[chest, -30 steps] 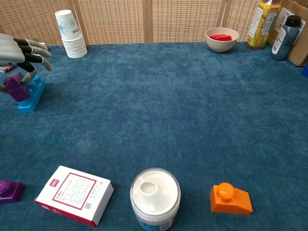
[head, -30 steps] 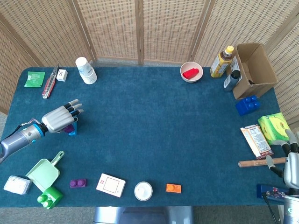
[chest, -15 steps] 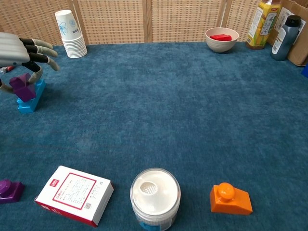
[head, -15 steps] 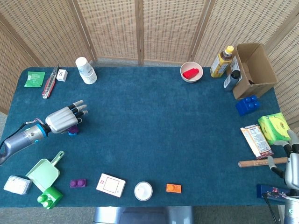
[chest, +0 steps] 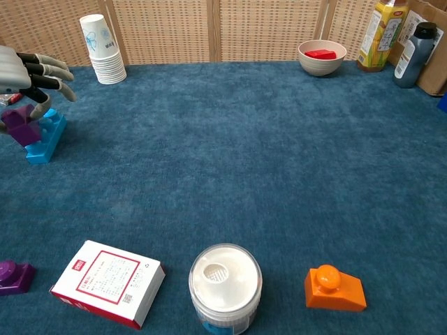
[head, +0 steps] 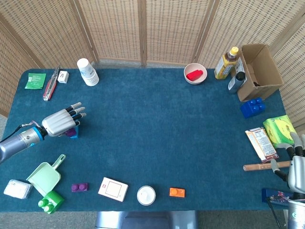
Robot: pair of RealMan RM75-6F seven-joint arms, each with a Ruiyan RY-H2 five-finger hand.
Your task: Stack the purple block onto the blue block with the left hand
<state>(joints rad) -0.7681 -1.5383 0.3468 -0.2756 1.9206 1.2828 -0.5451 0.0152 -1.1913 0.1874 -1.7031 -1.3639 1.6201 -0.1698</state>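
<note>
The purple block (chest: 22, 128), pinched in the left hand (chest: 24, 68)'s fingers (chest: 43, 103), sat tilted against the blue block (chest: 46, 142) at the worktop's left edge, seemingly mid-placement, needing squaring and pressing down next.

No wording is showing clearly enough to read anywhere on the table. The white box (chest: 107, 283) near the front edge is carrying a red-framed label with lines of small print and a red mark in one corner, all too small to make out. The stacked paper cups (chest: 100, 49) are bearing a faint blue pattern, not legible lettering. The yellow bottle (chest: 380, 26) and the snack packet (head: 261, 144) are displaying printed labels, but the print is blurring beyond reading.
</note>
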